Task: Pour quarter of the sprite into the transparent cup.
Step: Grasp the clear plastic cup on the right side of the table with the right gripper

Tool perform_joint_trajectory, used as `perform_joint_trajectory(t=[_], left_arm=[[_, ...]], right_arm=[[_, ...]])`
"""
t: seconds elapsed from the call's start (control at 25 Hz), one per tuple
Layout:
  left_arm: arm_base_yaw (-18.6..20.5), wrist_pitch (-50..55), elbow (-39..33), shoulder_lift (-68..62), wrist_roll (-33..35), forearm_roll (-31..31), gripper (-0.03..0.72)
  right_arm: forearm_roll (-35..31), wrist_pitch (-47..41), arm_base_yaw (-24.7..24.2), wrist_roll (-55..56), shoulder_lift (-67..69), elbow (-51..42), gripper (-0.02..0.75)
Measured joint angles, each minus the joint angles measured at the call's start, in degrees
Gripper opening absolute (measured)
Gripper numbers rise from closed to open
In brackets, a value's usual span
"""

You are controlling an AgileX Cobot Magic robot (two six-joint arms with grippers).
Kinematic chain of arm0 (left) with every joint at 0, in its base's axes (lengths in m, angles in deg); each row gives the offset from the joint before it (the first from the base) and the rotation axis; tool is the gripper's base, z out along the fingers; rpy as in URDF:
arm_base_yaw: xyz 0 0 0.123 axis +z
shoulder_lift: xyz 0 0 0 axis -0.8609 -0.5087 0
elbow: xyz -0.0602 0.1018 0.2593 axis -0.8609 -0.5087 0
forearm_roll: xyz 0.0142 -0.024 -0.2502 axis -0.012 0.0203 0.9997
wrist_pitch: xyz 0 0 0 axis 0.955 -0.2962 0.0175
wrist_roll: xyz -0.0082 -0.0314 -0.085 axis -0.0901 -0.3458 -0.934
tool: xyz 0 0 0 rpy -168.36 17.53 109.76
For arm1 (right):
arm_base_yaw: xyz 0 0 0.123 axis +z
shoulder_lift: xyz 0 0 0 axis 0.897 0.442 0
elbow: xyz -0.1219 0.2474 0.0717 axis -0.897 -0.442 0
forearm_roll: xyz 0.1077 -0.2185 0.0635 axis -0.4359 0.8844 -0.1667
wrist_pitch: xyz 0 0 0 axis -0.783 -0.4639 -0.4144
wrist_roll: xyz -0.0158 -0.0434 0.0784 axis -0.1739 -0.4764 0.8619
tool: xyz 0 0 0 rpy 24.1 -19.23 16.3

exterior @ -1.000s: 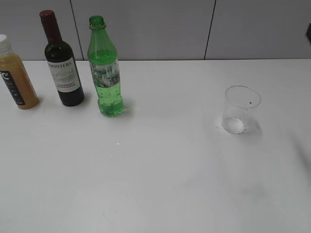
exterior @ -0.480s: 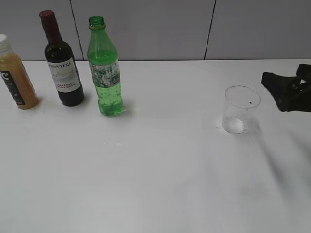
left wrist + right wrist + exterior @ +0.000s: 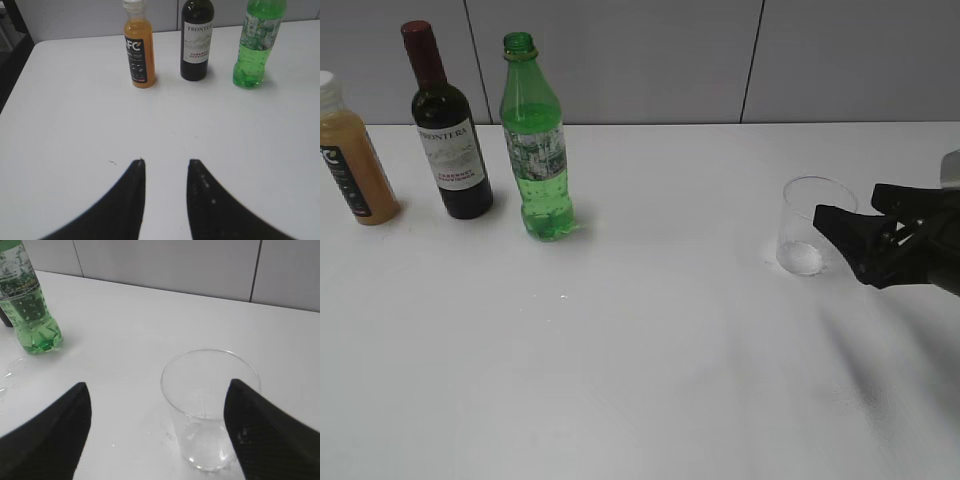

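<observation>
Cup being approached by the right gripper; pouring not yet begun.

The bottle (image 3: 533, 140), capped and upright, stands at the left rear of the table (image 3: 640, 380), well apart from the cup (image 3: 814, 226) at the right. The cup is framed by the spread, empty jaws of the right gripper (image 3: 848, 222); a closing grasp seems called for next. The left gripper (image 3: 166, 164) is held partly parted on nothing. A wine bottle (image 3: 446, 130) and juice bottle (image 3: 352, 155) stand beside, before a grey panelled wall (image 3: 620, 60).

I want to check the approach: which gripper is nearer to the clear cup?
The right gripper, open, is right beside the cup. The left gripper is far off, facing the three bottles.
</observation>
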Motion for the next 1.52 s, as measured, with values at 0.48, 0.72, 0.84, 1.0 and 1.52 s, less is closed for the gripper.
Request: perform_joint_trajectory(t=[0.48, 0.72, 0.84, 1.0, 1.52], left_arm=[[0.0, 0.0, 0.0, 0.0, 0.0, 0.0, 0.228], [0.0, 0.0, 0.0, 0.0, 0.0, 0.0, 0.228], [0.0, 0.0, 0.0, 0.0, 0.0, 0.0, 0.228], [0.0, 0.0, 0.0, 0.0, 0.0, 0.0, 0.228], [0.0, 0.0, 0.0, 0.0, 0.0, 0.0, 0.228]], right_arm=[[-2.5, -1.9, 0.0, -6.4, 4.2, 0.0, 0.633], [-7.2, 3.7, 0.0, -10.0, 9.6, -0.3, 0.633], [-8.1, 8.4, 0.0, -10.4, 12.7, -0.3, 0.633], [-10.1, 10.2, 0.0, -11.8, 16.2, -0.3, 0.633], [-11.1, 10.6, 0.0, -14.9, 18.0, 0.2, 0.641]])
